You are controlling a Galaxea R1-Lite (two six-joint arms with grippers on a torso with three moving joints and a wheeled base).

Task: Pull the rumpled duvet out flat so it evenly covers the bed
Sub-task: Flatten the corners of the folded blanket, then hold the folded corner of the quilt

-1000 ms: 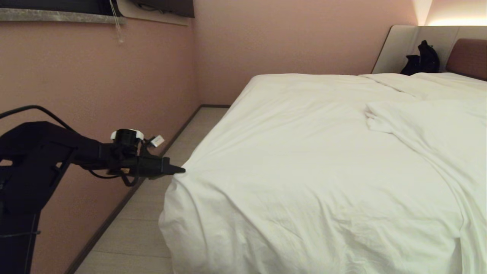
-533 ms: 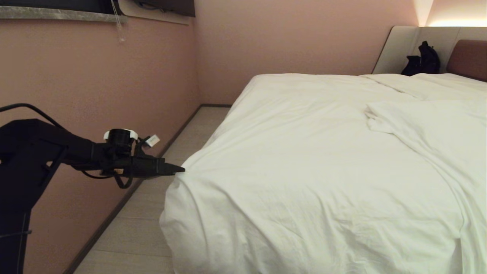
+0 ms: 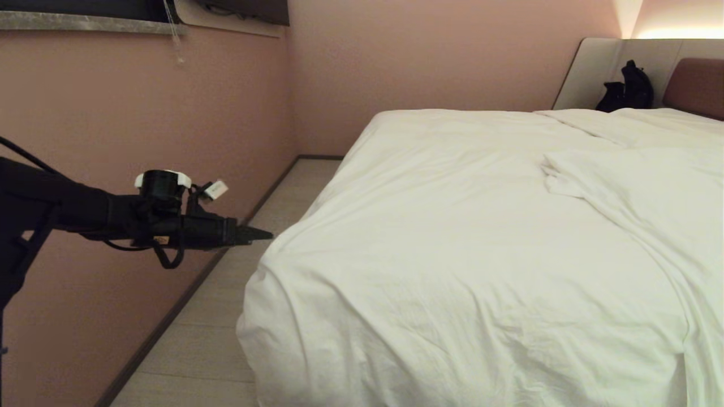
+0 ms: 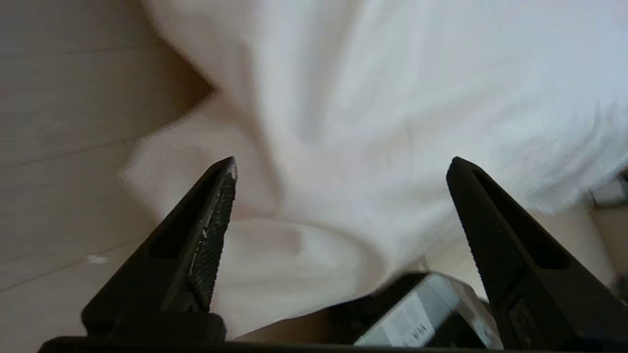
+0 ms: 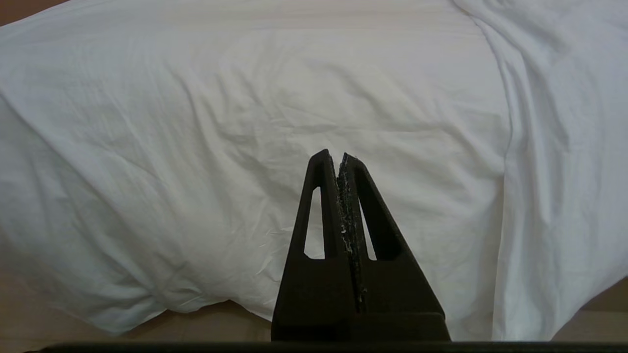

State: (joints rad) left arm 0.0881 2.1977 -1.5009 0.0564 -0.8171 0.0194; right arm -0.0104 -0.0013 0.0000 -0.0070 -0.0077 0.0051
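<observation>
The duvet (image 3: 481, 243) lies spread over the bed (image 3: 696, 85) and fills the head view from centre to about 3 o'clock. Its near corner hangs down over the mattress edge at approx. 7 o'clock. One folded-over flap with a rumpled edge sits at about 2 o'clock. The right side of the duvet is cut off by the frame, so how far it reaches there I cannot tell. The mattress and the base are hidden under the cloth.

The left gripper (image 3: 263, 234) is at 9 o'clock, pointing level at the duvet corner, tip just beside it; if it touches is hard to make out. In the left wrist view the left gripper (image 4: 342, 166) has jaws wide apart, w/ nothing between them, the white cloth below is blurred.

The right gripper (image 5: 339, 158) has jaws pressed together, holding nothing, and faces the hanging duvet side. This arm is not in the head view.

A dark bag (image 3: 628, 87) leans at the headboard, approx. 2 o'clock.
</observation>
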